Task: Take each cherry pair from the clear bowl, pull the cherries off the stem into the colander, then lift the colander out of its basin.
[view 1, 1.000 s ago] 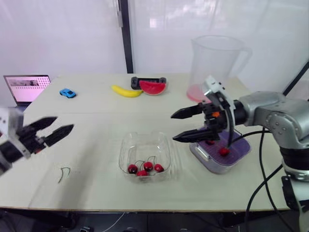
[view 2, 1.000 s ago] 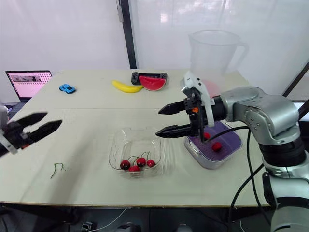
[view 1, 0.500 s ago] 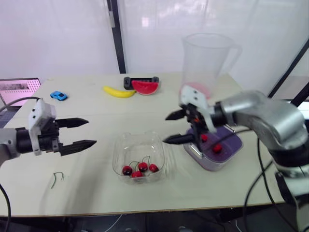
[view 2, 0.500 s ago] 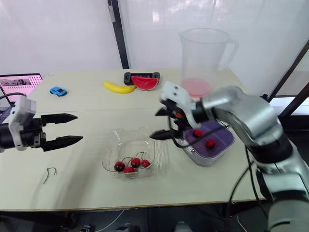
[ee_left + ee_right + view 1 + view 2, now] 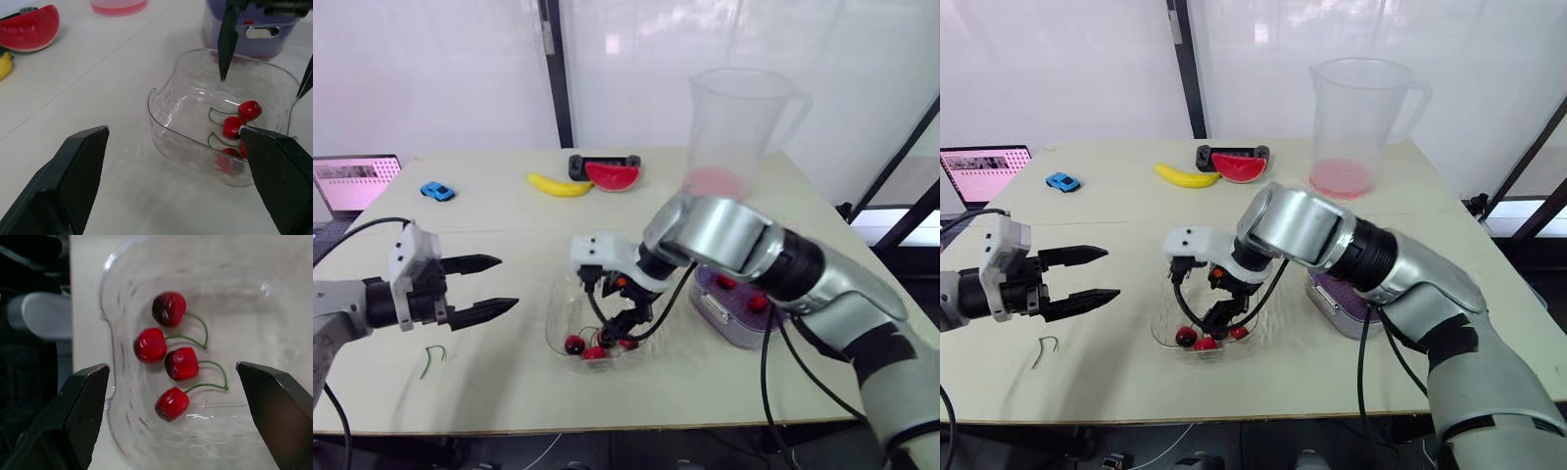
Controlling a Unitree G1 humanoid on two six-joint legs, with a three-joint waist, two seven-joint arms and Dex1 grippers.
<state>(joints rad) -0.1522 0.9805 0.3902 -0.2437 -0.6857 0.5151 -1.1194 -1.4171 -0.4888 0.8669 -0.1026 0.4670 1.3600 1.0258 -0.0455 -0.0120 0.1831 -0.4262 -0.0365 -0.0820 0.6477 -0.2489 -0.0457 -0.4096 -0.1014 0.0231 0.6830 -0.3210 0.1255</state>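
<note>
The right gripper point(image 5: 171, 365) is now reaching down into the clear bowl point(image 5: 555, 328), having swung across from the colander point(image 5: 742, 296), which is sitting in its basin point(image 5: 736, 333) at 3 o'clock of the bowl. Its fingers are standing wide apart and empty, straddling the four cherries point(image 5: 181, 363) that are lying as two stemmed pairs on the bowl's floor, bunched toward the near wall.

The left gripper point(image 5: 507, 282) is coming in as well. From the left edge of the table point(image 5: 489, 211) it has advanced to 9 o'clock of the bowl, near it but not touching. Its fingers are likewise spread, holding nothing and pointing toward 3 o'clock.

Two loose cherries point(image 5: 759, 304) are already resting in the colander, and a bare stem point(image 5: 431, 357) is lying on the table at about 8 o'clock of the bowl, so one pair looks finished.

I am reading this as the start of the next pick: the right fingers are lining up to close on a pair, with the left waiting to help pull it apart. Two pairs are remaining, and the colander lift is not yet begun.
</note>
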